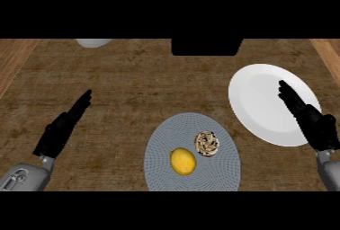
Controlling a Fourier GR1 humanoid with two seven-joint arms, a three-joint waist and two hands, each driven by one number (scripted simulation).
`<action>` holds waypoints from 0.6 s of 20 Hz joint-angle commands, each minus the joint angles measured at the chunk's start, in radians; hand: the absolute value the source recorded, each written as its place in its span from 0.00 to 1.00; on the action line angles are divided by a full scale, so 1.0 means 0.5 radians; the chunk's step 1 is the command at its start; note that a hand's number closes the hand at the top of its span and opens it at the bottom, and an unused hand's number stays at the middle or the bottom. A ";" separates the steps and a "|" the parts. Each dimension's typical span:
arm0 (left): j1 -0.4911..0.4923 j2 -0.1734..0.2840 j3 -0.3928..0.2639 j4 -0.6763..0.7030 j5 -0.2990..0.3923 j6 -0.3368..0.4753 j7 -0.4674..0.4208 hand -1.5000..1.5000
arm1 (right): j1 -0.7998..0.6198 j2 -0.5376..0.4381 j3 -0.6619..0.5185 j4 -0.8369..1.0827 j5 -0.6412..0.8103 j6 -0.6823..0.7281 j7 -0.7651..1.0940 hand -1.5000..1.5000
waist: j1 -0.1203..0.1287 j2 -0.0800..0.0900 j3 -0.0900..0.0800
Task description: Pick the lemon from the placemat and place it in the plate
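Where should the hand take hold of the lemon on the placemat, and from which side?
Grip the lemon across its narrower middle, coming down from above. It lies free on the grey placemat, long axis running roughly up the view. The patterned round object sits close at its upper right, so approaching from above probably avoids bumping it. The right hand, open over the plate, is nearer.

head view | from robot's head, facing steeply down | counter (133,90) fills frame | single view, nothing shared
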 commanded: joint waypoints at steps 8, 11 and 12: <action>0.262 -0.482 -0.026 0.009 0.297 0.171 0.260 0.50 | -0.778 0.136 0.198 -0.143 0.355 -0.017 -0.138 1.00 | 0.143 0.059 -0.001; 0.161 -0.468 0.065 0.075 0.344 0.148 0.312 0.50 | -0.740 0.578 0.141 0.138 0.178 -0.143 -0.457 0.00 | 0.053 0.070 0.005; 0.248 -0.428 0.073 -0.052 0.360 0.151 0.346 0.50 | -0.704 0.564 0.086 0.266 0.147 -0.075 -0.631 0.00 | 0.053 0.065 0.007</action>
